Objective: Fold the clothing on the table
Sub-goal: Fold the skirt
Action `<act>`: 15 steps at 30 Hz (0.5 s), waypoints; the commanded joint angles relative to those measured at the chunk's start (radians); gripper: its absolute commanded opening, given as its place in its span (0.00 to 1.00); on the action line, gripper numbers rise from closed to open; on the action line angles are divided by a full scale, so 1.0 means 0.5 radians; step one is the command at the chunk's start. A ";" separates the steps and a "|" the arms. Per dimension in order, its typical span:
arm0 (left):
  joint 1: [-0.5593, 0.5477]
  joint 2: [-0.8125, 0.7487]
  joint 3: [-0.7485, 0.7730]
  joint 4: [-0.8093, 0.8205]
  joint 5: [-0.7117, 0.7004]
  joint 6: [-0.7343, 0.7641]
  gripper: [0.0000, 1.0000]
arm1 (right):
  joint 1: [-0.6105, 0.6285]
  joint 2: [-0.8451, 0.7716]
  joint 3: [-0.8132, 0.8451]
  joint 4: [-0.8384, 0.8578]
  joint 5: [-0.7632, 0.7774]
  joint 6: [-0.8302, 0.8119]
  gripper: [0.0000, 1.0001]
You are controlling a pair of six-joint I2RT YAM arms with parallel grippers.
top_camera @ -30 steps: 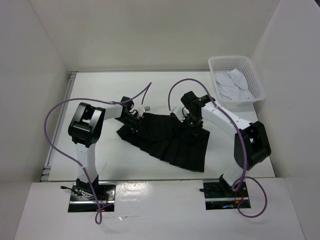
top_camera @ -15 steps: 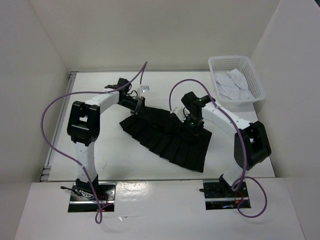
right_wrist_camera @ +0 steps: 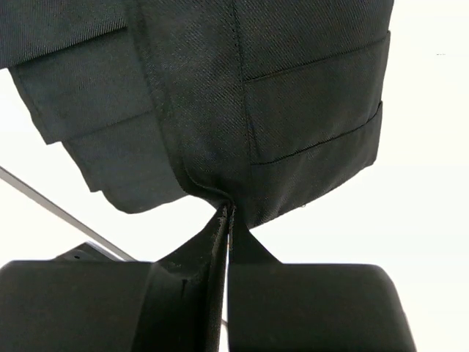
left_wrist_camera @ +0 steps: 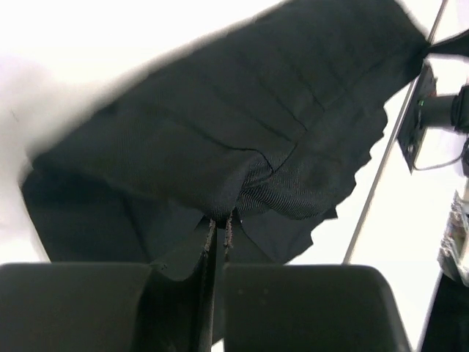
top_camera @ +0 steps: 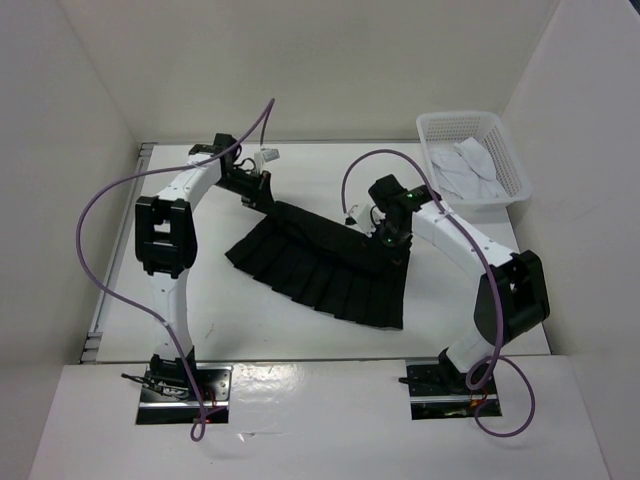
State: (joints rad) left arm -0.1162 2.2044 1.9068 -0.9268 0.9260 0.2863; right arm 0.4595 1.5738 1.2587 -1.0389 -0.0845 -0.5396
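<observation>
Noted black pleated skirt [top_camera: 320,270] at centre of white surface [top_camera: 225,315], far edge stretched between both hands. Found left hand [top_camera: 262,195] pinched tight on skirt's far left corner, right hand [top_camera: 393,238] pinched tight on its far right corner. Confirmed both grips in wrist views. Recorded white mesh basket [top_camera: 470,120] at surface's far right corner, pale cloth inside.

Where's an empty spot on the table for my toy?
Bare table lies far middle, behind the black skirt, and near left, between its hem and the left arm. Crowded: the middle, and by the basket.
</observation>
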 commanded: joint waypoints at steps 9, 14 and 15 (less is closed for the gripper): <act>0.088 -0.046 -0.012 -0.551 -0.008 0.482 0.00 | -0.014 -0.061 0.219 -0.367 -0.224 -0.133 0.00; 0.110 -0.110 0.009 -0.742 -0.072 0.658 0.01 | 0.053 -0.043 0.238 -0.450 -0.303 -0.172 0.00; 0.128 -0.110 0.009 -0.742 -0.100 0.658 0.01 | 0.081 -0.022 0.238 -0.468 -0.322 -0.173 0.00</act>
State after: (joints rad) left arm -0.0666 2.2108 1.8767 -1.2167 0.8925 0.5259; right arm 0.4702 1.5734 1.3354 -1.1805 -0.1951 -0.6014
